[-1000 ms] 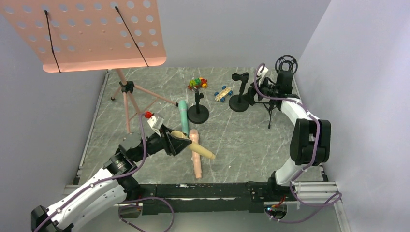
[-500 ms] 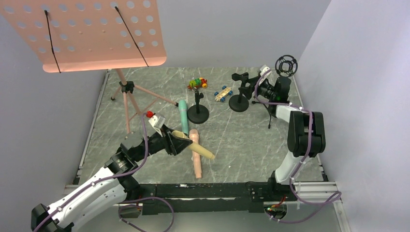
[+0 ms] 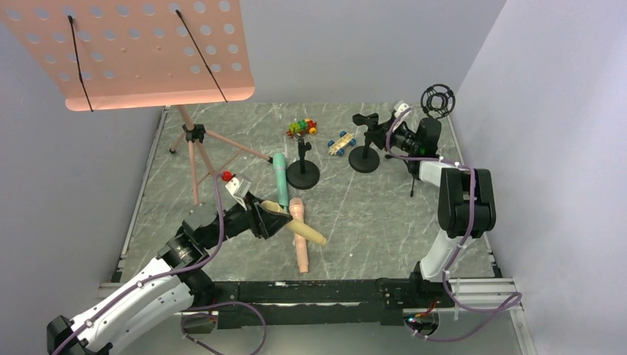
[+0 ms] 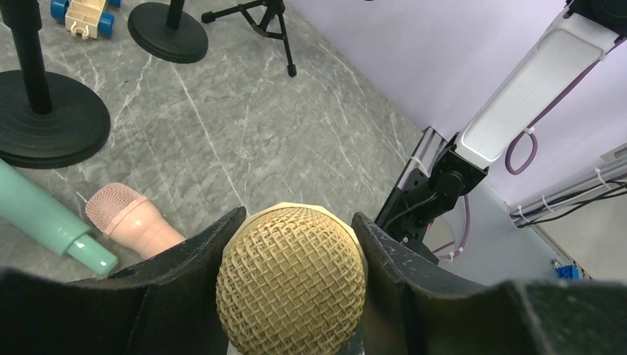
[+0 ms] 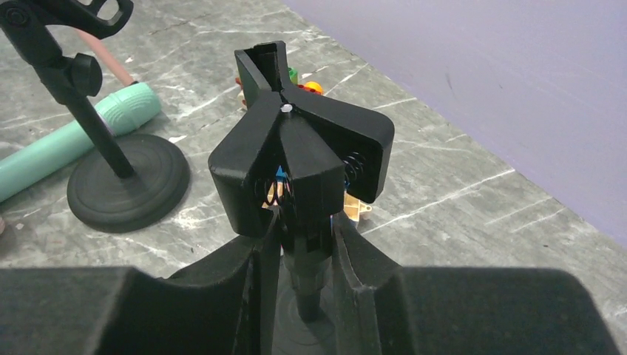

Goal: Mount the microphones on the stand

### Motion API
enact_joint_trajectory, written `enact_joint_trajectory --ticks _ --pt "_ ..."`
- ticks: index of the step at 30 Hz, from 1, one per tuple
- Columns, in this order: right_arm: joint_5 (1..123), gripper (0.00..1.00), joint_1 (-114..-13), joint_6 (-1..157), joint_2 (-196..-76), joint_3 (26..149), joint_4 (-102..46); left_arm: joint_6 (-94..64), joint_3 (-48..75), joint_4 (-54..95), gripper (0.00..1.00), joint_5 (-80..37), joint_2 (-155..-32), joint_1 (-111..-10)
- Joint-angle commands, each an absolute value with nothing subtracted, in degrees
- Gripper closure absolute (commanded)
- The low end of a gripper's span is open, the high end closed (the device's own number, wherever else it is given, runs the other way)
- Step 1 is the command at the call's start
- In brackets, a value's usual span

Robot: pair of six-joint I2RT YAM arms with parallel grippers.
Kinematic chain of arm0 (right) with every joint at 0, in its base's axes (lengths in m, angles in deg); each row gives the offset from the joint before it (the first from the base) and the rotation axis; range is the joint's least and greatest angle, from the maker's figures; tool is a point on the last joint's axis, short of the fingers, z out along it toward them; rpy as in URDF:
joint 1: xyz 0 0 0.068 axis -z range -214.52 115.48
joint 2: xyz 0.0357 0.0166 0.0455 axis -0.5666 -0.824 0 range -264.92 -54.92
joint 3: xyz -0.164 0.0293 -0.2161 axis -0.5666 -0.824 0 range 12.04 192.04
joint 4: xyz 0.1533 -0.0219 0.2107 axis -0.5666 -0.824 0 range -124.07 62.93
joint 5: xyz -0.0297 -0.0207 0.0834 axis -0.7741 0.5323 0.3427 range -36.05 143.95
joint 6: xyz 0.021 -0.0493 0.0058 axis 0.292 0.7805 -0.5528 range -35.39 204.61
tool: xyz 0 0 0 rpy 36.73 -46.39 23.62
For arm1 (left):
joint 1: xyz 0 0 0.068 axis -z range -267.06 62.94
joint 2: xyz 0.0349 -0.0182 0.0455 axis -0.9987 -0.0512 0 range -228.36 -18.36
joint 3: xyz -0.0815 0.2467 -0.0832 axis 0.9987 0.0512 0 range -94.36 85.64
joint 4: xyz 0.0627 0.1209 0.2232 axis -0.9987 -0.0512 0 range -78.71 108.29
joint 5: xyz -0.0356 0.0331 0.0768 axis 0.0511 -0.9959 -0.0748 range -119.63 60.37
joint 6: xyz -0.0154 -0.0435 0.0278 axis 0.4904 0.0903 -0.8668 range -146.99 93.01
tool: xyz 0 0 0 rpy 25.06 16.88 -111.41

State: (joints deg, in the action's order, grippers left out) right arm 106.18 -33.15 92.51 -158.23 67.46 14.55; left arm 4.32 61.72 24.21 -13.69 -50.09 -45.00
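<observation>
Right tool (image 5: 302, 231) closed onto stand clip (image 5: 296, 148); left tool (image 4: 296, 219) grips yellow microphone (image 4: 290, 281).

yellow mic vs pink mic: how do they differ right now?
Grip: yellow mic sits clamped in the left end effector; pink mic lies loose on the table. Pose: yellow mic crosses over pink mic at an angle. Shared: mesh heads.

Yellow mic (image 3: 304, 230), gold mesh head clamped in the left gripper (image 4: 296, 222), slants across the pink mic (image 3: 302, 255), which lies flat by the table's near edge, head toward the far edge. Green mic (image 3: 280, 179) lies flat mid-table, just left of the mid stand (image 3: 303, 174). Right stand (image 3: 364, 157), black and round-based too, is upright toward the far right corner
</observation>
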Motion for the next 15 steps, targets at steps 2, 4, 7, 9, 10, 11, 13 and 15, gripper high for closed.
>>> enact_joint_trajectory --ticks 2,4,7,9,10,11,13,15 --pt "110.31 0.94 -33.2 95.96 -151.57 66.15 12.99 5.05 59.47 24.0 1.0 -14.75 -47.87 -45.15" --pt "113.7 0.95 -33.31 96.63 -147.7 64.72 9.68 4.7 59.17 23.03 1.0 -14.93 -47.27 -45.2" --pt "116.94 0.96 -34.21 99.84 -140.36 61.78 1.94 4.25 59.14 22.18 1.0 -15.02 -46.4 -45.18" --pt "118.1 0.96 -35.71 103.17 -135.29 60.44 -5.37 4.04 59.18 22.07 1.0 -14.97 -46.31 -45.15" --pt "118.53 0.96 -36.34 104.5 -132.18 59.82 -8.66 3.97 59.12 22.08 1.0 -14.89 -46.39 -45.15" --pt "119.01 0.96 -36.7 105.46 -130.28 59.22 -11.87 3.95 59.06 22.23 1.0 -14.66 -46.59 -45.21" --pt "120.52 0.97 -37.81 108.51 -127.07 58.06 -19.18 3.98 58.72 22.32 1.0 -14.29 -46.9 -45.16" --pt "120.63 0.97 -40.0 116.69 -124.06 56.11 -27.4 3.73 58.38 22.27 1.0 -14.08 -47.0 -45.16"
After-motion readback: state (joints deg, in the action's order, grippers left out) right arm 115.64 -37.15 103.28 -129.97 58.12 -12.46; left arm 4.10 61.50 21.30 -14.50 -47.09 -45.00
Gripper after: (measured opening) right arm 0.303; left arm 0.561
